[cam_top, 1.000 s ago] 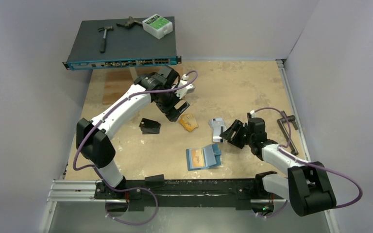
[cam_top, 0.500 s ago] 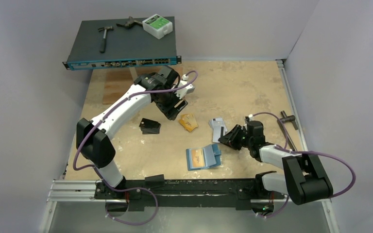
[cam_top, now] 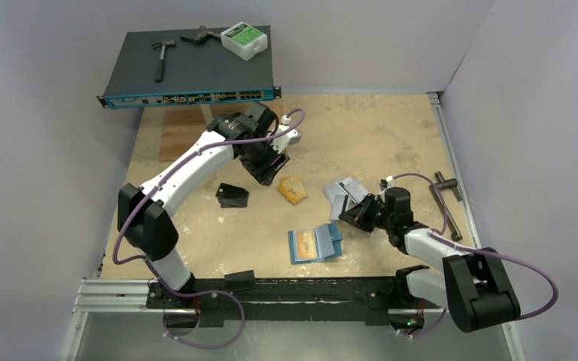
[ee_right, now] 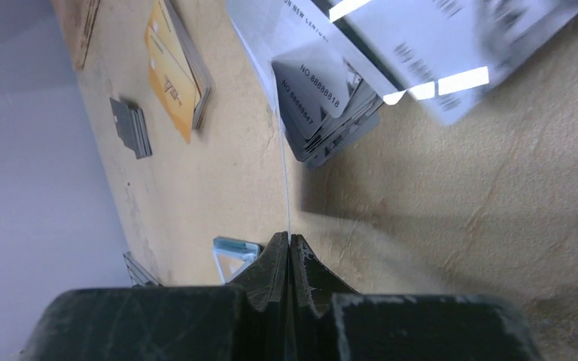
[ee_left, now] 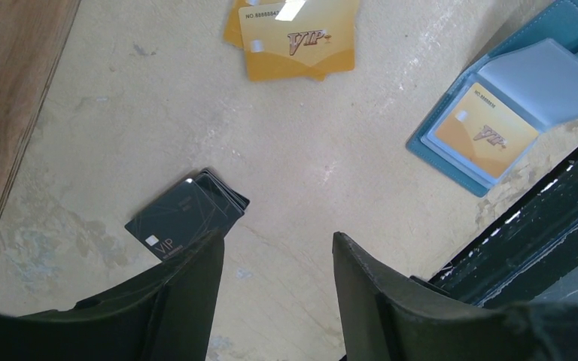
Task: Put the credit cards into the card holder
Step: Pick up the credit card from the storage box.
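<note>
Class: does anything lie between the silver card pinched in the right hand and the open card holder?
Nothing visible does. The right hand pinches a silver card; only bare tabletop lies between it and the open card holder.

Soft, even overhead light, shadows pretty faint. Right wrist cam's rough though: white glare bars and motion smear across the silver cards [ee_right: 421,45] up top.
</note>
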Action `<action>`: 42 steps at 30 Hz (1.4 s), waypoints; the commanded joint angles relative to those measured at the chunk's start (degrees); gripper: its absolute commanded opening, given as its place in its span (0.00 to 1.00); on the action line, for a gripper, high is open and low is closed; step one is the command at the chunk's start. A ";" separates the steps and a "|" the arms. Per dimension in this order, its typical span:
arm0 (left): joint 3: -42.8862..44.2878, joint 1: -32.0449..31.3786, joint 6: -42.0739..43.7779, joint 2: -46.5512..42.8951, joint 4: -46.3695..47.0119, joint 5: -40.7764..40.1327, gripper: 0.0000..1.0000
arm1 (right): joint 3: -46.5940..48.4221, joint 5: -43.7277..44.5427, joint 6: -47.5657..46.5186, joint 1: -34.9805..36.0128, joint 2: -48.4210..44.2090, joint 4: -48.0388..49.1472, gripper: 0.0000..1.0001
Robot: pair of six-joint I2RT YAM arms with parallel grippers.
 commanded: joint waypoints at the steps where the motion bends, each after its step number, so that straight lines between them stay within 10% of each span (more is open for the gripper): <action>1: -0.23 0.84 -2.08 -2.43 -0.18 1.28 0.56 | 2.73 -2.88 -0.42 -0.18 -2.11 -1.78 0.00; 11: 1.66 3.18 -5.44 -4.98 -1.77 12.49 1.00 | 10.14 -9.30 -3.71 -0.17 -7.13 -1.79 0.00; 15: 1.89 4.32 -8.71 -5.89 -1.88 19.33 0.98 | 13.72 -13.45 -4.44 -0.16 -7.36 1.98 0.00; 19: 2.48 7.88 -13.00 -5.14 -2.82 26.42 0.55 | 14.93 -16.70 -3.46 0.37 -7.66 6.56 0.00; 21: 0.72 10.13 -14.93 -5.43 -2.05 28.36 0.53 | 15.16 -17.19 -2.80 1.64 -7.46 8.71 0.00; 32: -12.98 18.41 -24.59 -11.94 7.88 50.24 0.99 | 17.31 -15.17 0.89 12.13 -4.14 18.67 0.00; 42: -25.10 13.48 -33.25 -22.13 28.01 58.30 0.99 | 20.67 -12.35 4.78 20.20 -1.36 26.15 0.00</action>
